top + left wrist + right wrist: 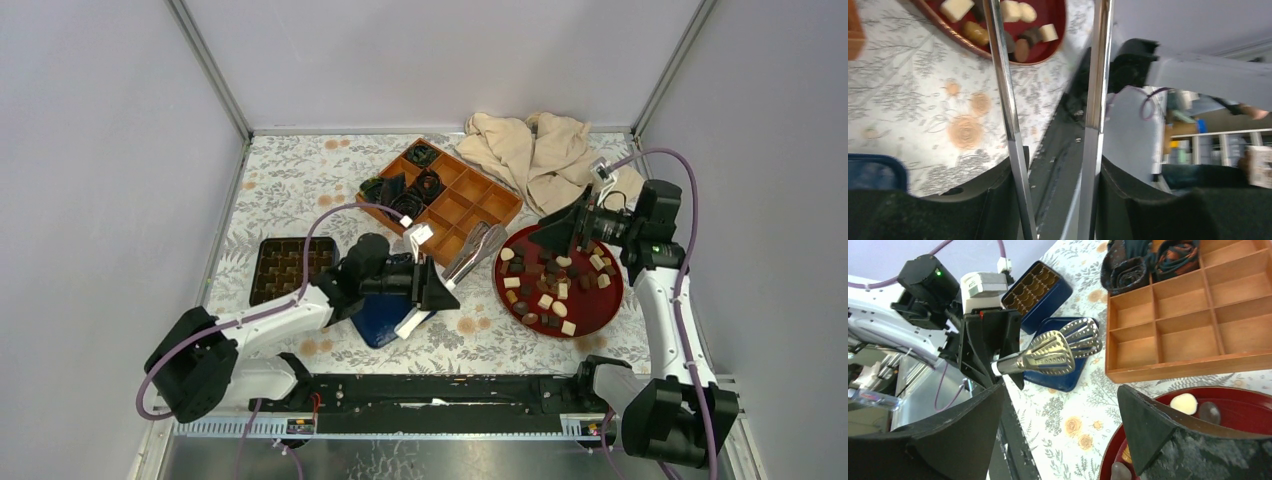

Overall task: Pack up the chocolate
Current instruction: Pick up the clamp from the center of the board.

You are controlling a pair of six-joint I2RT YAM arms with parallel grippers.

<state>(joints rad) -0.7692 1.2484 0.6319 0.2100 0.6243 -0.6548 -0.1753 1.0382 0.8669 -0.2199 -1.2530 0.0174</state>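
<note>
The chocolate [555, 285], dark, mid-brown and cream pieces, lies on a red plate [503, 292] at the right. My left gripper [432, 285] is half open around metal tongs [475, 252], whose slotted heads point at the plate's left rim with nothing between them. In the left wrist view the tongs' two arms [1008, 115] run out from between my fingers toward the chocolate [1013, 12]. My right gripper [572, 232] hangs open over the plate's far side. Its wrist view shows the tongs [1048, 354], a cream chocolate [1183, 403] and empty jaws around [1063, 415].
A wooden compartment tray [455, 200] stands behind the tongs, with dark rolled-up cloths at its far end. A blue tin with a brown insert [290, 268] sits at the left, its blue lid [385, 318] under my left wrist. A beige cloth [530, 150] lies at the back right.
</note>
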